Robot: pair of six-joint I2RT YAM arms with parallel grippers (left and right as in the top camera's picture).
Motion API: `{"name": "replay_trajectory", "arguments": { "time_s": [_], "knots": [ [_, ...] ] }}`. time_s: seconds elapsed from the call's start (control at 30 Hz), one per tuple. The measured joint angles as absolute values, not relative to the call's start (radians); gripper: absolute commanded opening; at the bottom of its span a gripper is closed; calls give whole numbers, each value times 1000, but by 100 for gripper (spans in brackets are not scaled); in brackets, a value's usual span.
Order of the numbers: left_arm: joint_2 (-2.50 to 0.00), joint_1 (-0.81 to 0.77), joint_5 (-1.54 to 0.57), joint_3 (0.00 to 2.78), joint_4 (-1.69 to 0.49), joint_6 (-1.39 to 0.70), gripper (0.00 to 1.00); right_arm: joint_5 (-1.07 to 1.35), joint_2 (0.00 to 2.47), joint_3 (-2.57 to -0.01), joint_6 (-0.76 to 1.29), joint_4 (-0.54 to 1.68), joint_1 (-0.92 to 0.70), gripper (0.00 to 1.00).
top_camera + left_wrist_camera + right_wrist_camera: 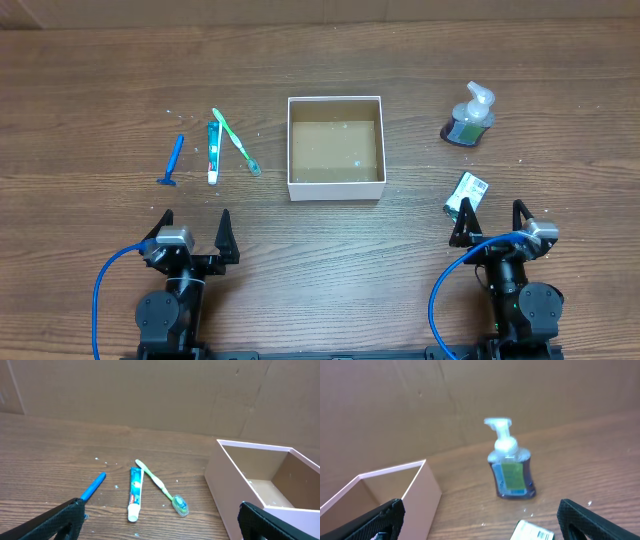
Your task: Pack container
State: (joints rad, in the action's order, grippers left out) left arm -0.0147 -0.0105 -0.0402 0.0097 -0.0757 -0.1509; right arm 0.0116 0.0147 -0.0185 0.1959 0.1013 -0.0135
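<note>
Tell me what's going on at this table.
Nothing is being handled yet. The left end effector and right end effector sit open and empty at the near side. The container in the middle holds nothing. A toothpaste tube, toothbrush and blue tool lie to its left; a pump soap bottle and a small green packet sit to its right.

A dark brown table (100,90) with a wood grain fills the overhead view, and small white specks (97,459) dot its top. Behind its far edge stands a plain tan cardboard wall (125,390), creased and seamed. The light is soft and even.
</note>
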Motion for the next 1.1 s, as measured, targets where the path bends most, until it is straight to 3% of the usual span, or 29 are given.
{"name": "replay_trajectory", "arguments": {
  "time_s": [0.23, 0.47, 0.73, 0.9, 1.1],
  "knots": [
    [-15, -10, -40, 10, -75, -151, 100, 73, 113, -152, 228, 293, -14, 100],
    [-15, -10, -40, 9, -75, -151, 100, 113, 496, -555, 181, 484, -14, 100],
    [-15, -10, -40, 9, -75, -151, 100, 143, 1008, -1132, 138, 852, -14, 100],
    [-15, -10, -40, 9, -75, -151, 100, 146, 1196, -1329, 74, 864, -14, 100],
    [-15, -10, -40, 9, -75, -151, 100, 102, 1313, -1350, -81, 777, -14, 100]
  ]
}}
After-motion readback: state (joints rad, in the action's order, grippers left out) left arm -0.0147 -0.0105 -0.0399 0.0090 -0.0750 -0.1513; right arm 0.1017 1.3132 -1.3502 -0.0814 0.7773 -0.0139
